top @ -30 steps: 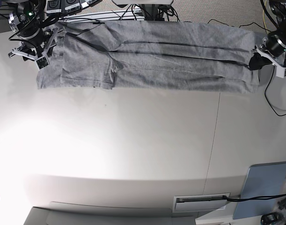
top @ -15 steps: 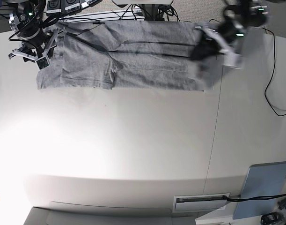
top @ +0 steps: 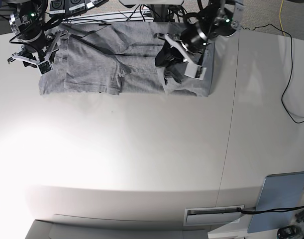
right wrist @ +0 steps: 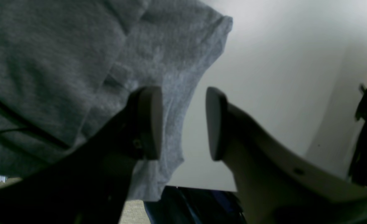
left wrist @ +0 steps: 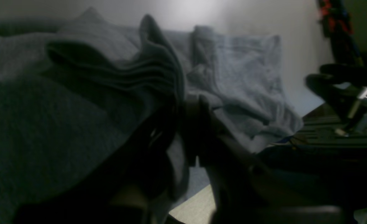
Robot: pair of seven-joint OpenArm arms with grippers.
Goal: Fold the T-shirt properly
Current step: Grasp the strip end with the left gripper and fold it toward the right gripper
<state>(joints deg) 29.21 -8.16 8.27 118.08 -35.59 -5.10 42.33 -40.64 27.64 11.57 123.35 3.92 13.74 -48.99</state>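
- Base view: the T-shirt (top: 117, 67) lay as a long band along the table's (top: 142, 164) far edge, already narrowed lengthwise. The left gripper (top: 167, 59) hung above the band's middle with one end of the cloth doubled over under it, so I judged the crosswise fold to be about halfway along; the carried end was not yet laid down and the final fold remained. The right gripper (top: 45, 57) sat at the opposite end, over the sleeve area.
- Left wrist view: the left gripper (left wrist: 183, 124) had its fingers pressed together on a stack of grey layers, which fanned out in ridges above the pinch. Beyond it, more of the T-shirt (left wrist: 242, 81) lay rumpled on the pale table. The frame was dark and blurred, so finer detail was lost.
- Right wrist view: the right gripper (right wrist: 183, 123) had its fingers spread, with nothing between them. One pad (right wrist: 150, 121) stood over the hem of the T-shirt (right wrist: 77, 62); the other stood over bare table. Whether the pad touched the cloth I could not tell. The fabric was heather grey, plain, softly creased, with a stitched hem.
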